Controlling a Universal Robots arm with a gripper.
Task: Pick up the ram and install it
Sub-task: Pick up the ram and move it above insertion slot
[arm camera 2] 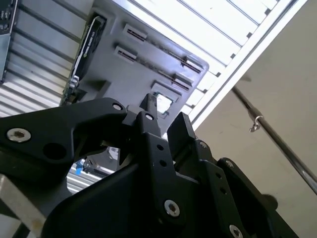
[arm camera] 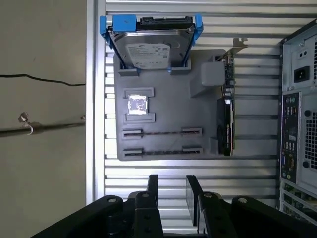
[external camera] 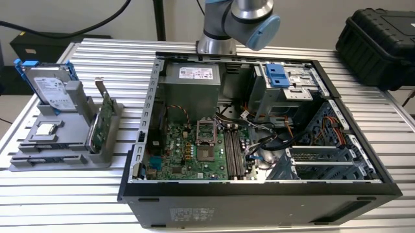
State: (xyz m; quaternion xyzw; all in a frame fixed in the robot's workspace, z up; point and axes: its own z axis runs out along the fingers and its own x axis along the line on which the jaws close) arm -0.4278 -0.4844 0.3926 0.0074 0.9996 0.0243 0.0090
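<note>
Hovering over the slatted counter (arm camera: pixel 198 173), tool (arm camera: pixel 172 191) parted and empty, near the ram (arm camera: pixel 162 150) slotted in the gray holder (arm camera: pixel 163 99).

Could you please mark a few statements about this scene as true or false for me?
1. The claw grips the ram. False: the claw is open and empty; the ram sits in the grey holder.
2. The hard drive stands in that holder. True.
3. The green card is fitted inside the computer case. False: it stands in the holder.
4. The case is open, its motherboard showing. True.
</note>
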